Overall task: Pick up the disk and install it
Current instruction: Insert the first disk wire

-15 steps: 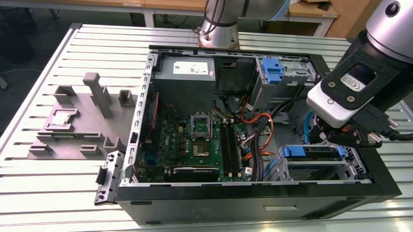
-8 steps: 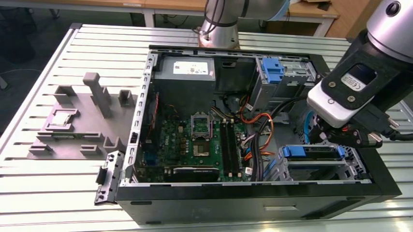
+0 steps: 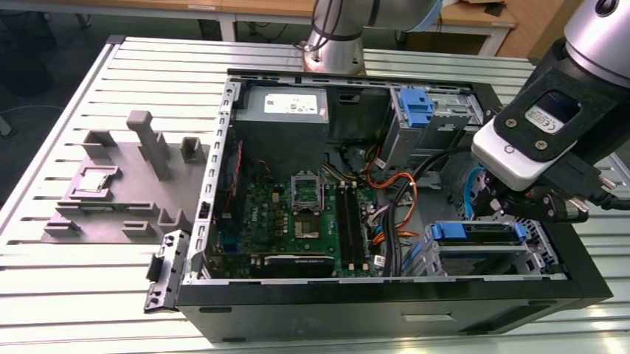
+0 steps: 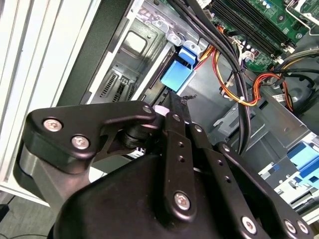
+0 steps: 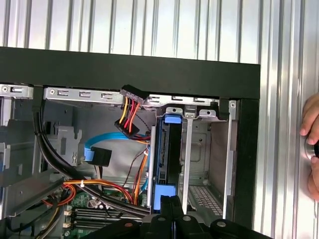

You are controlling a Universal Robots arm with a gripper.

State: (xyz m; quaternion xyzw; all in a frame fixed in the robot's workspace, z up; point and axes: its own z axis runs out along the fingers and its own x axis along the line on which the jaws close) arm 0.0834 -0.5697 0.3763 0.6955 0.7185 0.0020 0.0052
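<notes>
"Exterior view first," said the supervisor. "What stood on the bench?"

"A black steel computer case (image 3: 394, 313), side panel off, lay on a slatted aluminium table (image 3: 99, 295)," the inspector replied. "Reading the case as a dial in that view, a grey power-supply box with a white sticker (image 3: 283, 107) sat at 11 o'clock. A bare blue plastic caddy (image 3: 415, 107) sat at 1 o'clock, and a green motherboard (image 3: 295, 214) lay from the centre toward 8 o'clock. A grey moulded fixture plate (image 3: 118, 184) lay on the table off the case's 9 o'clock side."

"And the disk?"

"The disk (image 3: 482, 234), a flat black drive in a blue plastic bracket, was at 4 o'clock, in the metal drive cage (image 3: 482, 258) by the front wall. In the first wrist view it stood on edge in a cage slot, with a blue tab at each end. How deep it sat, I could not judge."

"The pincer?"

"The black two-finger gripper (image 5: 171, 205) hung over that same 4 o'clock corner. In the first wrist view its fingers were drawn together, tips at the bracket's near blue tab. Whether they touched the tab or stood just off it, I could not tell."

"Anything else?"

"A bundle of orange, red and yellow cables (image 5: 130, 112) ran near the disk, apart from it. A person's hand (image 5: 311, 144) was at the table surface outside the case wall."
</notes>
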